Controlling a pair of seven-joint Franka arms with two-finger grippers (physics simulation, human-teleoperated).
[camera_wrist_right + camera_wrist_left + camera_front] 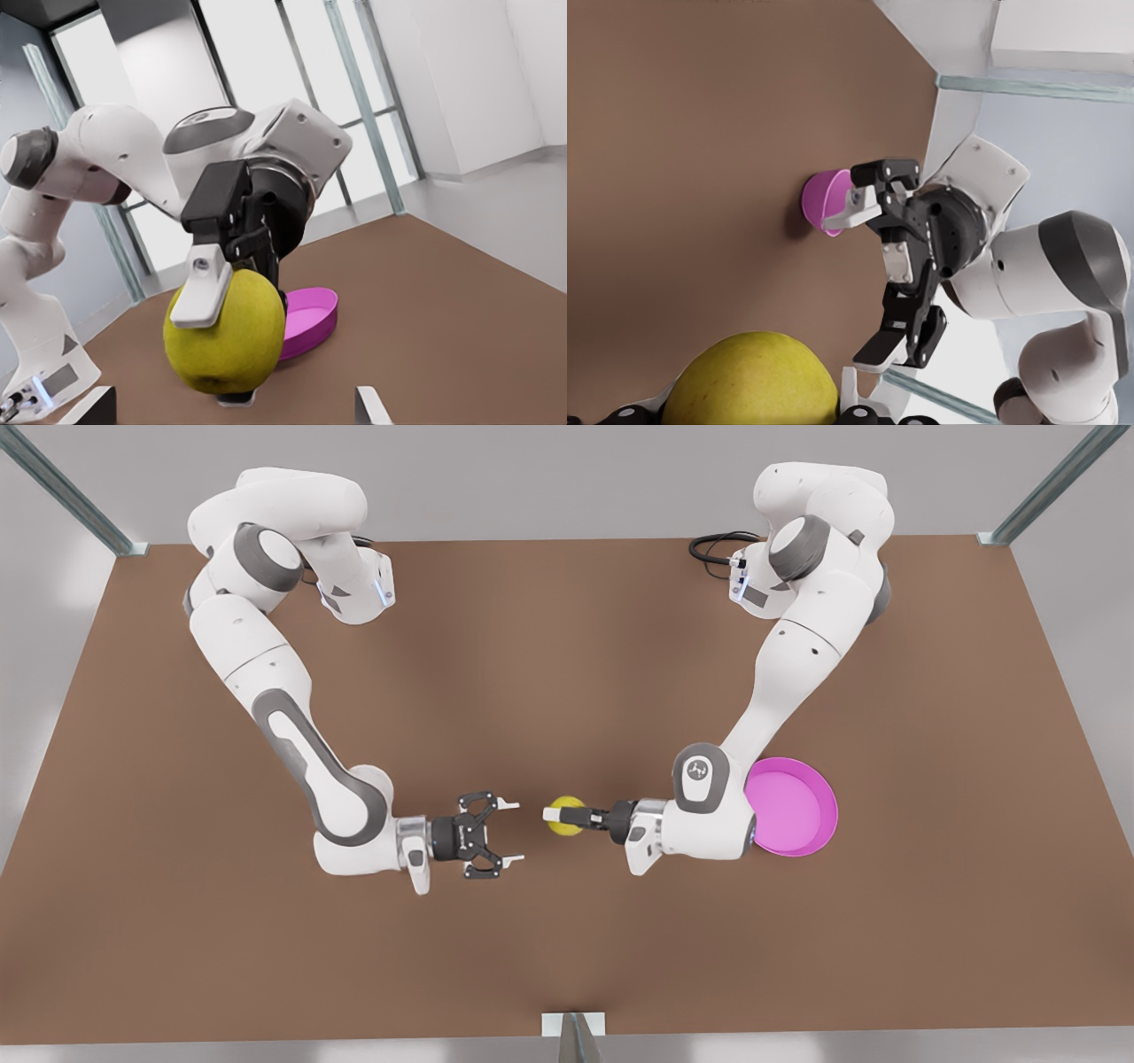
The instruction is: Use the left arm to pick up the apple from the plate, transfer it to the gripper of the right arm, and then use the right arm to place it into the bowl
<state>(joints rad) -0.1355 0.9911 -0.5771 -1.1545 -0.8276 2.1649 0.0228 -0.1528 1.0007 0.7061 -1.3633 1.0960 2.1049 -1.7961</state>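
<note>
The left gripper [560,816], on the arm at the front view's right, reaches toward nine o'clock with its jaws pinching the yellow-green apple [564,816] from both sides, holding it clear above the brown tabletop [567,957]. In the right wrist view the apple [226,332] hangs round between the fingers [202,292], its dark dimple turned down toward the tabletop, so its core axis stands roughly upright. Facing it from nine o'clock, near but not touching, the right gripper [500,834] has its black claw jaws spread wide, pointing toward three o'clock at the fruit. The pink plate [793,806] lies at three o'clock, partly behind the left arm's wrist. In the left wrist view the small pink bowl [822,202] sits on the tabletop behind the open claw [873,283]. A small logo marks the left arm's grey joint; I cannot read it
</note>
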